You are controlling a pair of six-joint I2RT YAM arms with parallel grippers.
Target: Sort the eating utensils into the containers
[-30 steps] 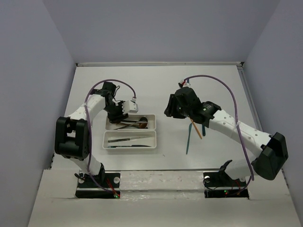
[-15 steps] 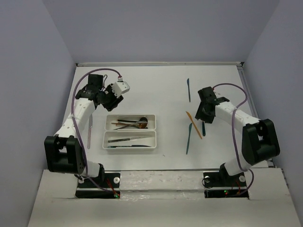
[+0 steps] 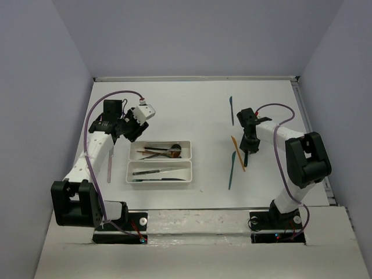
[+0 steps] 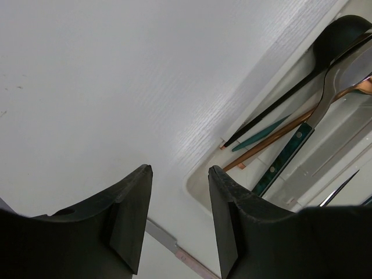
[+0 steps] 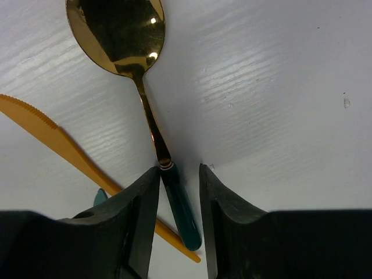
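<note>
Two white trays lie side by side; the far tray (image 3: 188, 144) holds spoons, among them a black spoon (image 4: 334, 40), and the near tray (image 3: 130, 172) holds knives. My left gripper (image 3: 132, 130) (image 4: 180, 170) hangs open above the table just off the far tray's corner (image 4: 200, 189), with nothing between its fingers. A gold spoon (image 5: 116, 35) with a teal handle (image 5: 181, 210) lies on the table. My right gripper (image 3: 248, 144) (image 5: 178, 170) is low on the table and straddles that handle. Its left finger touches the handle and a gap shows on the other side.
An orange knife (image 3: 238, 153) (image 5: 70, 148) and a teal knife (image 3: 231, 170) lie just left of the right gripper. Another teal knife (image 3: 231, 110) lies farther back. A pale-handled knife (image 3: 109, 165) (image 4: 168, 244) lies left of the trays, below the left gripper.
The left gripper left the far tray and swung back-left. The right gripper moved right, came down on the gold spoon's handle, and its jaws narrowed.
</note>
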